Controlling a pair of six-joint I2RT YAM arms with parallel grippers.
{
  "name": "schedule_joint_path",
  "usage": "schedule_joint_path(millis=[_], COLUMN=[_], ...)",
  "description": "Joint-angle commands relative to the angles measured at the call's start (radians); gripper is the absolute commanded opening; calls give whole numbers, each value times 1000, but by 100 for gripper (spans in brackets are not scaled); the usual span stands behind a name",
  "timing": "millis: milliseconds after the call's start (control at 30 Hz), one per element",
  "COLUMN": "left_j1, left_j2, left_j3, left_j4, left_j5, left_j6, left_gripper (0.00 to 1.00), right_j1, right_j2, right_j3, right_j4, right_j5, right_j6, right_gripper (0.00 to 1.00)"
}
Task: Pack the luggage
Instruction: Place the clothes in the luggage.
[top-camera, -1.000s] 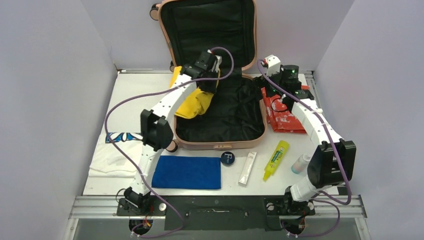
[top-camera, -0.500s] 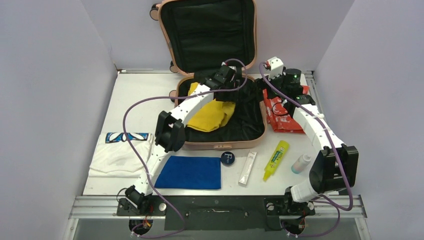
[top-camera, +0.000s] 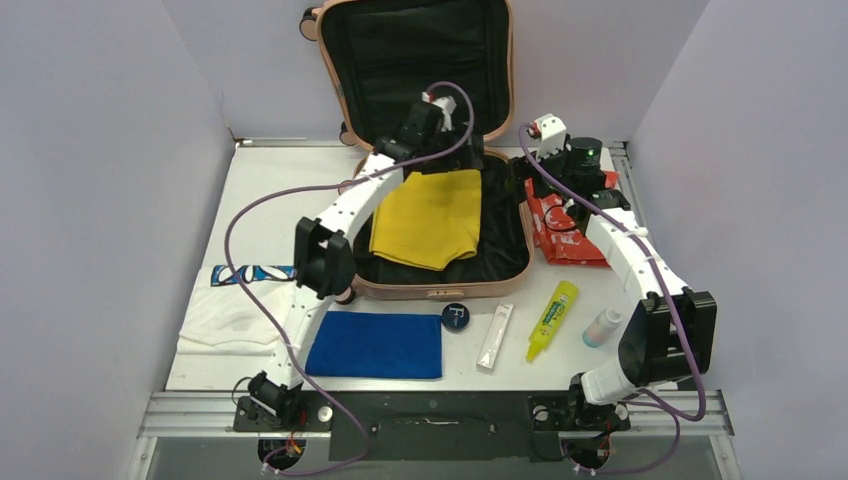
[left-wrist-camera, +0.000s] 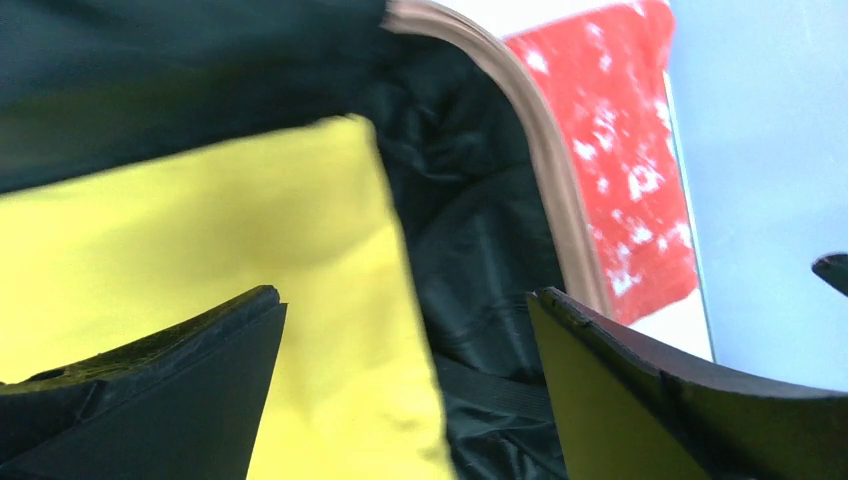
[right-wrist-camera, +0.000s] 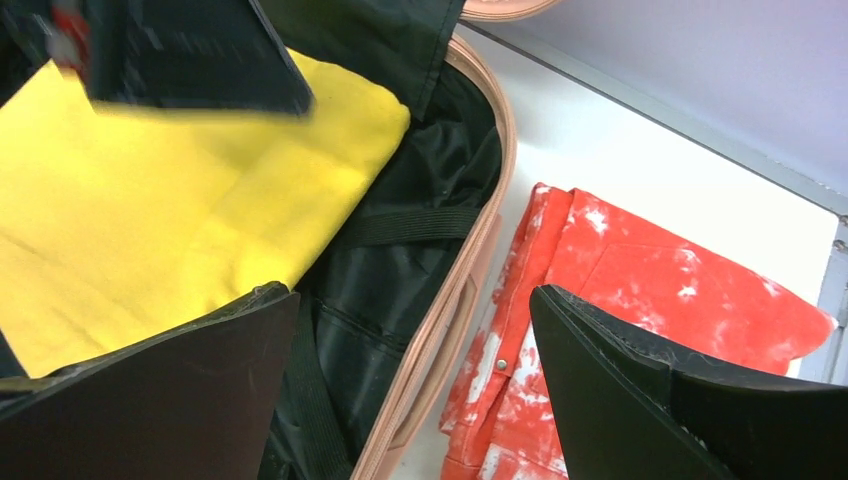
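Item 1: the luggage (top-camera: 430, 291) is lying open at the far middle of the worktop (top-camera: 270, 200). Its lid is standing upright against the back wall, and the black lining is showing in both halves.

Item 2: a folded yellow cloth (top-camera: 430, 215) is lying flat inside the lower shell. It is covering the left and middle part of the lining.

Item 3: the left claw (left-wrist-camera: 402, 297) is hovering over the far edge of the yellow cloth, near the hinge. Its jaws are standing wide apart and are gripping nothing.

Item 4: the right claw (right-wrist-camera: 410, 290) is hanging above the right rim of the case. Its jaws are also gaping wide and are holding nothing.

Item 5: a red garment with white marks (top-camera: 565, 235) is lying on the worktop just beside the right rim.

Item 6: the following items are lying along the near side of the worktop, outside the case:
- a white printed garment (top-camera: 235, 310) at the left
- a blue cloth (top-camera: 375, 345)
- a small round dark tin (top-camera: 456, 317)
- a white tube (top-camera: 496, 337)
- a yellow bottle (top-camera: 552, 318)
- a small pale bottle (top-camera: 601, 327) at the right
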Motion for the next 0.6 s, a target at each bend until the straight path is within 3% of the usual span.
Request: schedule_joint_path(millis=[0,33,200,333,500,567], left_j1=[143,165,220,219,218,219], left_j2=[-185,-209,-259,-260,-267,-276], left_j3=[-113,-178,-422,-509,-565,-587], left_j4=[65,82,171,211,228,223], left_j5=[-22,-17,33,52,39,-3], left_j6=[127,160,268,307,311,309], left_gripper=[99,100,73,54,31,27], right_j1=[-6,-4,63,152,184,184], right_j2=[27,38,111,187,371,442], right_j3=[26,29,57,80,207,289], right_j4=[25,30,47,71,31,-18], right_j5=[-71,-87,-105,-55,-41,-11], right_j6=[46,63,92,100,173,223], right_gripper=[90,90,90,100,67,65])
